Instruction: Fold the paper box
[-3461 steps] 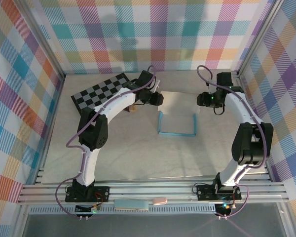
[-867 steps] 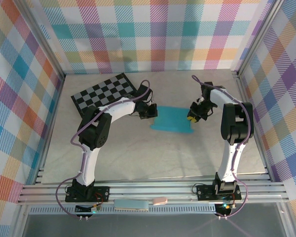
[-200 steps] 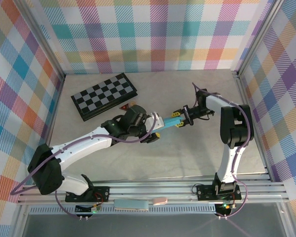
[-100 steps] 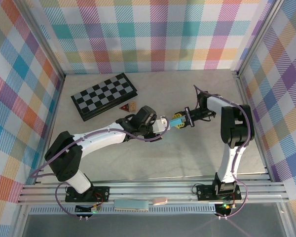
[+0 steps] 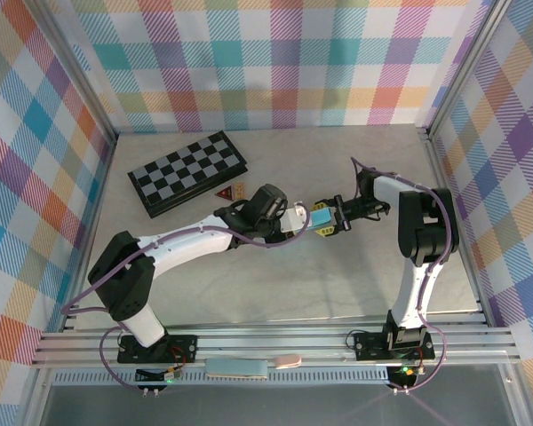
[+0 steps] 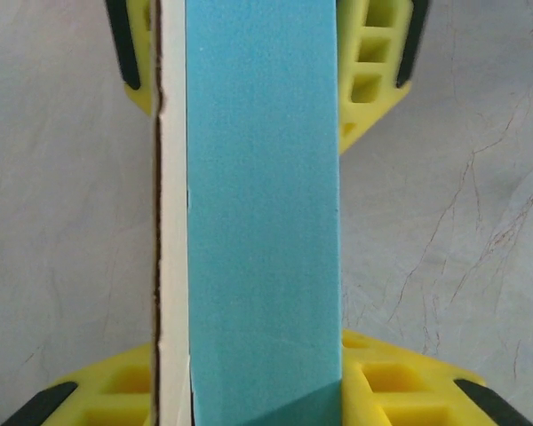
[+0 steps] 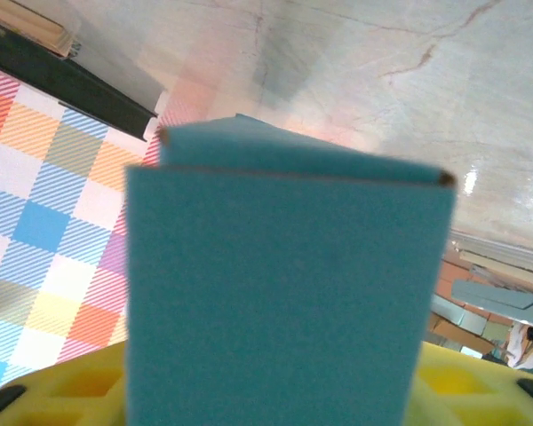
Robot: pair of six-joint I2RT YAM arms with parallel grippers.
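Note:
The paper box (image 5: 320,217) is a folded turquoise card, held off the table at mid-table between the two grippers. In the left wrist view the paper box (image 6: 262,222) runs straight up the frame, with a pale card edge on its left side. My left gripper (image 6: 249,355) is shut on its near end, yellow fingers (image 6: 382,373) pressed to both sides. My right gripper (image 6: 258,53) flanks the far end, touching both sides. In the right wrist view the paper box (image 7: 284,293) stands between my right gripper's (image 7: 275,377) fingers and hides the gap.
A black-and-grey checkerboard (image 5: 186,171) lies at the back left. Two small wooden pieces (image 5: 230,192) sit just in front of it. Chequered walls close in the table on three sides, and a metal rail (image 5: 275,342) runs along the near edge.
My left gripper has moved to the box and shut on its left end. My right gripper has kept its end, and the box has barely moved.

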